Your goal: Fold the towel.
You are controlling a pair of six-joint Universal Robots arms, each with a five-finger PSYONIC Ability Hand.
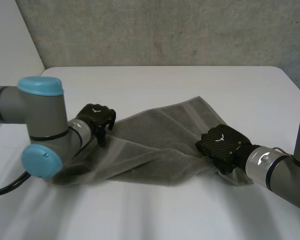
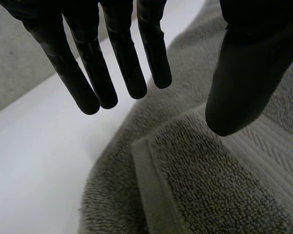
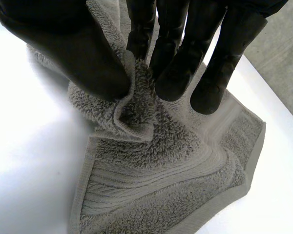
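A grey towel [image 1: 155, 145] lies rumpled across the middle of the white table [image 1: 165, 85]. My left hand [image 1: 96, 119] hovers just above the towel's left end with its fingers [image 2: 112, 73] straight and spread, holding nothing; a folded towel corner [image 2: 195, 180] lies below its fingertips. My right hand [image 1: 221, 145] is at the towel's right end. In the right wrist view its thumb [image 3: 73, 53] and fingers [image 3: 178, 58] pinch a raised fold of towel [image 3: 136, 112] near the corner.
A grey concrete wall [image 1: 165, 30] stands behind the table's far edge. Bare table surface lies in front of the towel [image 1: 155, 215] and beyond it.
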